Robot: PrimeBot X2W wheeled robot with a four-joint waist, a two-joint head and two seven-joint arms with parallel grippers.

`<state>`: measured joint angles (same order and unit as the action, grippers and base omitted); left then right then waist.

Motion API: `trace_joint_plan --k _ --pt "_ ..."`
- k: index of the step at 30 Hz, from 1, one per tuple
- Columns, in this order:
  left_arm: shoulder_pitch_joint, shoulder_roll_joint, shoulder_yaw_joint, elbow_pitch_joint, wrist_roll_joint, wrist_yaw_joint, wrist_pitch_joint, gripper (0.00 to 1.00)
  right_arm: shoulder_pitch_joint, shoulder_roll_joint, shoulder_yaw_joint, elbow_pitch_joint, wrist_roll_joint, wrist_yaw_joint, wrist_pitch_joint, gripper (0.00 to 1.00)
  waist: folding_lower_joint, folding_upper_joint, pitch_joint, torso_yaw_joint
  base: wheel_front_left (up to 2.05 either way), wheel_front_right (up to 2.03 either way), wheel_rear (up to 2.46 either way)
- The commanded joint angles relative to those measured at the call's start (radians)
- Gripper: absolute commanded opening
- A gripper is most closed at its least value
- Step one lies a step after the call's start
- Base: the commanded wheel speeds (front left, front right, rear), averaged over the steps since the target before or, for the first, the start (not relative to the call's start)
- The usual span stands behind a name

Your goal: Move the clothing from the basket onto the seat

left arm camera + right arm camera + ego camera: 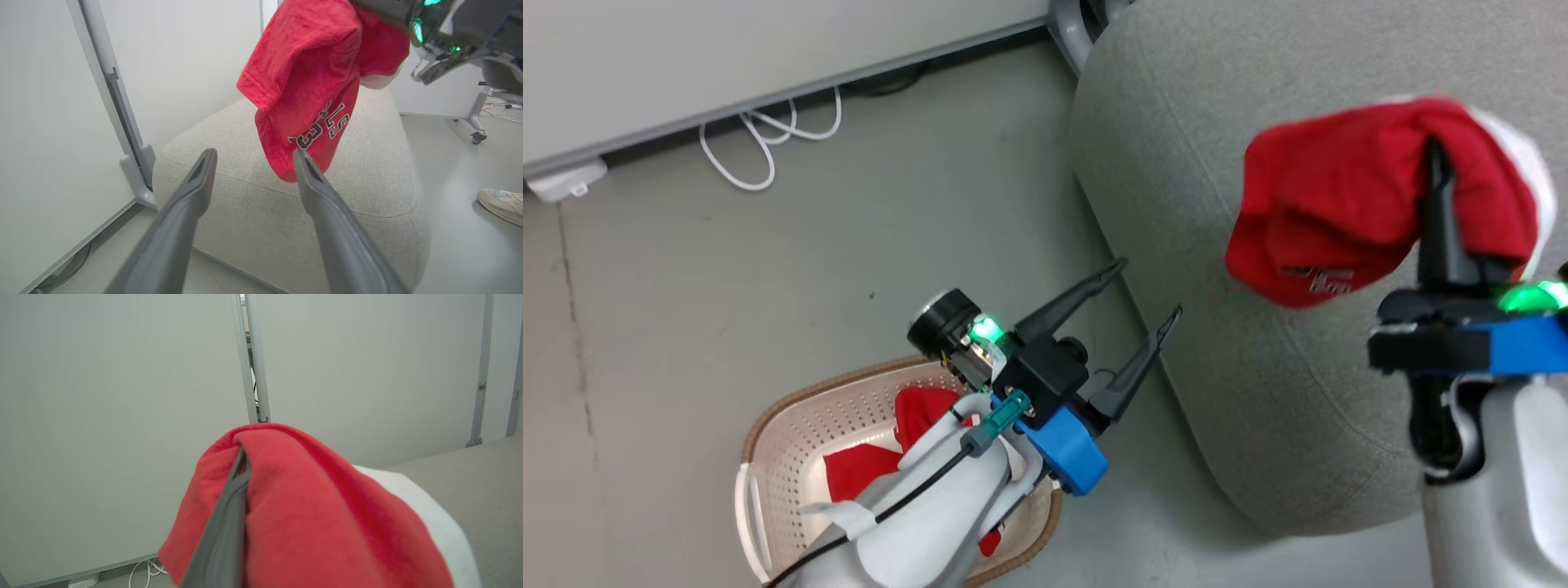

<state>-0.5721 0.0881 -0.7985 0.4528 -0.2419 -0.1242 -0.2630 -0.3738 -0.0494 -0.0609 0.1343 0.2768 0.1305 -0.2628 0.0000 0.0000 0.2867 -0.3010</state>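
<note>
The right claw [1435, 167] is clenched on a red garment [1339, 204]. Its dark fingers run up into the fold, and the cloth drapes over their tips and down both sides, as the right wrist view also shows. From there the garment hangs leftward and downward in a bunched lobe with its lettered panel lowest. The seat [1192, 163] lies straight under it. In the head view the whole bundle sits inside the seat's left edge, over the cushion and not the floor. The left wrist view shows the hem low against the cushion top, but I cannot tell whether it touches. The coming move is a further sideways carry to the right and then a letting go.

The left claw [1150, 287] is released and empty, with its fingers spread and pointing at the seat's left edge. Behind it on the floor stands the basket [792, 408], and more red clothing [919, 408] lies inside. This arm is the nearer one for the next piece.
</note>
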Motion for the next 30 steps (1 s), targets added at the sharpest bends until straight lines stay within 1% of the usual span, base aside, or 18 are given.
trace_joint_plan --k 1,6,8,10,13,16,21,24,27,30 --pt "-0.032 0.013 0.007 -0.011 0.009 -0.001 -0.003 1.0 -0.049 -0.002 -0.021 -0.016 -0.012 0.0 -0.003 0.0 0.0 0.0 0.076 0.013 0.0 0.0 0.0" --pt "-0.096 0.048 0.02 -0.051 0.04 0.004 -0.002 1.0 -0.217 -0.009 -0.126 -0.073 -0.072 0.0 -0.003 0.0 0.0 0.0 0.218 0.022 0.0 0.0 0.0" --pt "-0.124 0.063 0.022 -0.066 0.054 0.006 0.002 1.0 -0.286 -0.03 -0.179 -0.098 -0.085 0.0 -0.003 0.0 0.0 0.0 0.278 0.026 0.0 0.0 0.0" --pt "-0.151 0.079 0.024 -0.082 0.066 0.006 0.006 1.0 -0.353 -0.056 -0.219 -0.11 -0.093 0.0 -0.003 0.0 0.0 0.0 0.329 0.028 0.0 0.0 0.0" --pt "-0.185 0.099 0.028 -0.11 0.08 0.008 0.019 1.0 -0.436 -0.112 -0.278 -0.113 -0.101 0.0 -0.003 0.0 0.0 0.0 0.401 0.031 0.0 0.0 0.0" --pt "-0.208 0.114 0.034 -0.136 0.088 0.015 0.031 1.0 -0.505 -0.169 -0.336 -0.091 -0.102 0.0 -0.003 0.0 0.0 0.0 0.454 0.029 0.0 0.0 0.0" --pt "-0.23 0.137 0.03 -0.167 0.099 0.016 0.047 1.0 -0.572 -0.269 -0.409 0.01 -0.091 0.0 -0.002 0.0 0.0 0.0 0.522 0.024 0.0 0.0 0.0" --pt "-0.238 0.15 0.027 -0.183 0.105 0.015 0.056 1.0 -0.596 -0.305 -0.427 0.086 -0.105 0.0 -0.002 0.0 0.0 0.0 0.551 0.018 0.0 0.0 0.0" --pt "-0.241 0.163 0.024 -0.198 0.106 0.015 0.067 1.0 -0.61 -0.304 -0.434 0.162 -0.112 0.0 -0.002 0.0 0.0 0.0 0.576 0.015 0.0 0.0 0.0" --pt "-0.246 0.174 0.023 -0.212 0.109 0.017 0.076 1.0 -0.619 -0.278 -0.429 0.241 -0.131 0.0 -0.002 0.0 0.0 0.0 0.596 0.014 0.0 0.0 0.0"
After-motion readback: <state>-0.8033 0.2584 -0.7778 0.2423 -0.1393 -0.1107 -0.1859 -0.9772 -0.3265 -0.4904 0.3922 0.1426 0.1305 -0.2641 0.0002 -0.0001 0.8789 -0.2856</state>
